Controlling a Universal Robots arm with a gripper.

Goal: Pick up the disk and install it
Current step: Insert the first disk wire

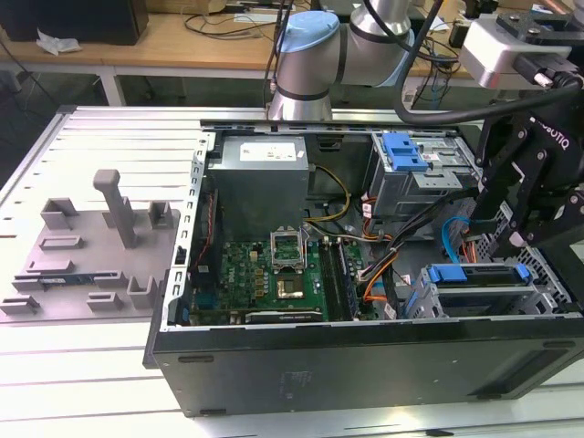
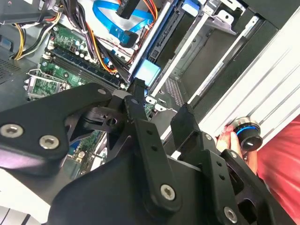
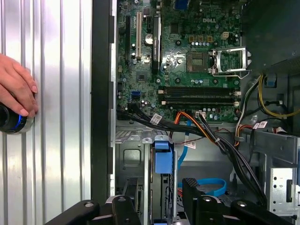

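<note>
The flat silver metal disk with its blue plastic frame (image 1: 479, 290) lies in the drive bay at the near corner of the open black computer case (image 1: 365, 365), on the exterior view's right. The black claw (image 1: 504, 239) hangs just above it, fingers (image 3: 194, 199) spread apart and holding nothing. The work looks to be at the bay. Keep the claw square to the frame and off the black cable bundle (image 3: 233, 161) beside it.

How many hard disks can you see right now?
1: the disk, blue-framed, sits inside the case at the exterior view's right, close to the open gripper. More may be hidden in the drive cage.
</note>
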